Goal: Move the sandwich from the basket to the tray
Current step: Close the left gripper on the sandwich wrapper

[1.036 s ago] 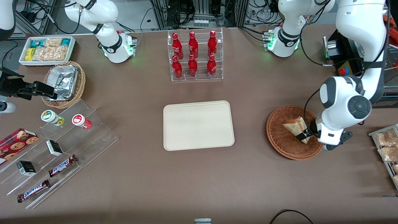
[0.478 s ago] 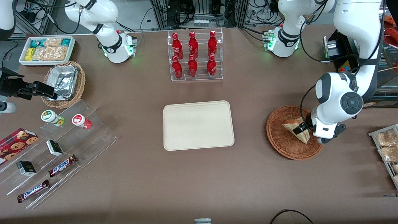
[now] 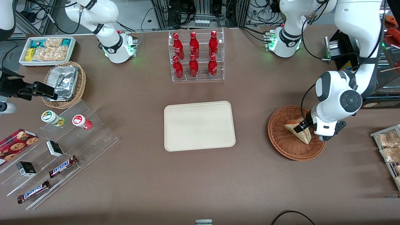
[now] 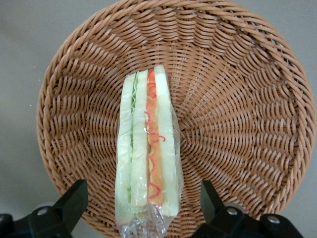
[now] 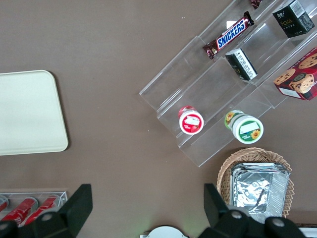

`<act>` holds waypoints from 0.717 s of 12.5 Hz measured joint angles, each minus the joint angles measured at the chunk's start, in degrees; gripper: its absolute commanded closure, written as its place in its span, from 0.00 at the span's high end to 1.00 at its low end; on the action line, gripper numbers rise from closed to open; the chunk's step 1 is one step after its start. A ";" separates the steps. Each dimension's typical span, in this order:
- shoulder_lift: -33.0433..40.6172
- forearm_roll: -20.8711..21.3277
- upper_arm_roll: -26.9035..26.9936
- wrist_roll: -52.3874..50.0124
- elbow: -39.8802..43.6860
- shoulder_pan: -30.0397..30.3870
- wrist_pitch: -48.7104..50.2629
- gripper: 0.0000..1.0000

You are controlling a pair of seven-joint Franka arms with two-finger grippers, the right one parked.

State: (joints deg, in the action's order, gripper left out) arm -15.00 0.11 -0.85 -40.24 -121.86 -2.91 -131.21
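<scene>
From my station, the nearest things in the front view sit low in the frame toward the parked arm's end: two Snickers bars [image 3: 62, 166] on a clear stepped stand [image 3: 78, 140], whose lowest steps I can barely tell from the counter [image 3: 200, 187]. At the working arm's end, a rack of snack packets [image 3: 387, 147] is cut off by the frame edge.

At mid-height of the frame, the basket [image 3: 278, 137] sits toward the working arm's end. Part of its rim is covered by the arm's white wrist. The sandwich [image 3: 292, 127] lies inside the basket, and the wrist hides one of its corners. The end effector [image 3: 302, 126] is still above the basket, over the sandwich, but from this angle I see only a dark finger against the bread.

The wrist camera settles it. The end effector [image 4: 142, 191] has its fingers [image 4: 74, 198] spread apart on either side of the sandwich [image 4: 148, 148], with a gap of wicker between each finger and the wrapper. The cut edge faces the camera, showing green and red-orange layers, and the frame cuts off its wrapped end. The basket [image 4: 237, 99] fills most of this view.

The tray [image 3: 199, 126] lies in the middle of the front frame, well apart from the basket. Farther off, near the top, stands a clear rack of red bottles [image 3: 196, 56].
</scene>
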 measured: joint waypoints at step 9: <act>-0.25 -0.32 0.01 -1.83 -3.26 0.04 -4.40 0.00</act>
State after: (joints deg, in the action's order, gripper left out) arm -15.26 -0.21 -0.84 -42.07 -125.12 -2.87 -135.61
